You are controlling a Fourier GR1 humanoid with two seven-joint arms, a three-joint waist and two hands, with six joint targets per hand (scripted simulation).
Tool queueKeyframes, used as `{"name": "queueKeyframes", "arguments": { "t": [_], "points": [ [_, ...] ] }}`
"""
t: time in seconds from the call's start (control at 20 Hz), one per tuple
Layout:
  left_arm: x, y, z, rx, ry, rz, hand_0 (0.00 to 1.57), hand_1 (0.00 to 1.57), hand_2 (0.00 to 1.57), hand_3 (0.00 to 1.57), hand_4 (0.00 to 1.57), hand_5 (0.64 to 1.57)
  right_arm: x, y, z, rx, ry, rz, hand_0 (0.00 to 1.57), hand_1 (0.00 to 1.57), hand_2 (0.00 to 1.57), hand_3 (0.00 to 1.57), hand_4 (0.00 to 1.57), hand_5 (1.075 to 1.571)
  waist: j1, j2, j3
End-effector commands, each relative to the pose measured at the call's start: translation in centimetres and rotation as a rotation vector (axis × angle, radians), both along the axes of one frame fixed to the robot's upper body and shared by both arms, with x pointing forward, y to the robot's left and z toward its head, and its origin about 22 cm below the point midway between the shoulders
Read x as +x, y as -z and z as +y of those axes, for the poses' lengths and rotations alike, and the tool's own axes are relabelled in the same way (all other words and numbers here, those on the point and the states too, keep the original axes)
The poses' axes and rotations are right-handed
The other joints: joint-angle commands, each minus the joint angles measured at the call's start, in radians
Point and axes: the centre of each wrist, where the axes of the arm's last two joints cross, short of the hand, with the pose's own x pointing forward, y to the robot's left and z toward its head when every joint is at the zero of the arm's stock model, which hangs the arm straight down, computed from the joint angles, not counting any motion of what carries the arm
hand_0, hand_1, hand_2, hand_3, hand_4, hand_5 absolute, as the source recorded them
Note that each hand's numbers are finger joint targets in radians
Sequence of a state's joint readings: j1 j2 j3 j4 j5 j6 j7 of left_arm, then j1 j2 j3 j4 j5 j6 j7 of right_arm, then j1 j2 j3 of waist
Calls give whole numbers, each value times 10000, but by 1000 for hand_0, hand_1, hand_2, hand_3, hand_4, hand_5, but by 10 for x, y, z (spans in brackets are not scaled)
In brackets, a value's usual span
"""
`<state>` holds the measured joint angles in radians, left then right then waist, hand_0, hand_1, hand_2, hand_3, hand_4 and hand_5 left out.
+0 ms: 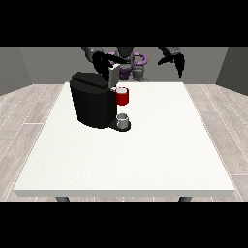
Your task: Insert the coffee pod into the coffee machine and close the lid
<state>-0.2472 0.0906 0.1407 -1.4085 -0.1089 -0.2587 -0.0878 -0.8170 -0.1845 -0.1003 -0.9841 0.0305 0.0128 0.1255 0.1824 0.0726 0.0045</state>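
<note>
The black coffee machine (92,104) stands on the white table (145,155), left of the middle. Its red pod holder (123,97) juts out at the front, with a pale top that may be the coffee pod (120,89). A small grey cup (123,120) sits on the base below it. The grey lid (114,73) is tilted up above the holder. The hand at the view's left (101,64) is right behind and above the lid, seemingly against it. The hand at the view's right (175,59) hangs in the air behind the table's far edge, fingers relaxed and pointing down.
The robot's torso (130,60) stands behind the table's far edge. The machine and the cup are the only things standing on the table. Grey walls and a wood floor surround it.
</note>
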Motion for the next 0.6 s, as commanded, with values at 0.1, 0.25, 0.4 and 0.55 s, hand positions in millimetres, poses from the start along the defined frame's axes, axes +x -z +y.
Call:
{"name": "queueKeyframes", "arguments": {
  "t": [0.1,0.25,0.4,0.55],
  "points": [
    [10,-17,-8,83,174,-684,0,0,0,0,330,1571,5,-25,35,-196,-581,-1189,0,0,0,0,0,1571,525,511,-44],
    [2,0,-16,135,386,146,0,0,0,0,383,1571,-3,-22,55,-705,-867,-1005,0,0,0,0,0,1571,588,-19,-46],
    [5,1,-20,65,543,-637,0,0,0,0,326,1571,0,-59,50,-1178,-776,-1783,0,0,0,0,87,1571,943,693,-56],
    [19,-21,-36,-38,764,-768,0,0,0,0,398,1571,-4,-84,58,-1351,-498,-1986,0,0,0,0,219,1571,1222,698,-50]
  ]
}}
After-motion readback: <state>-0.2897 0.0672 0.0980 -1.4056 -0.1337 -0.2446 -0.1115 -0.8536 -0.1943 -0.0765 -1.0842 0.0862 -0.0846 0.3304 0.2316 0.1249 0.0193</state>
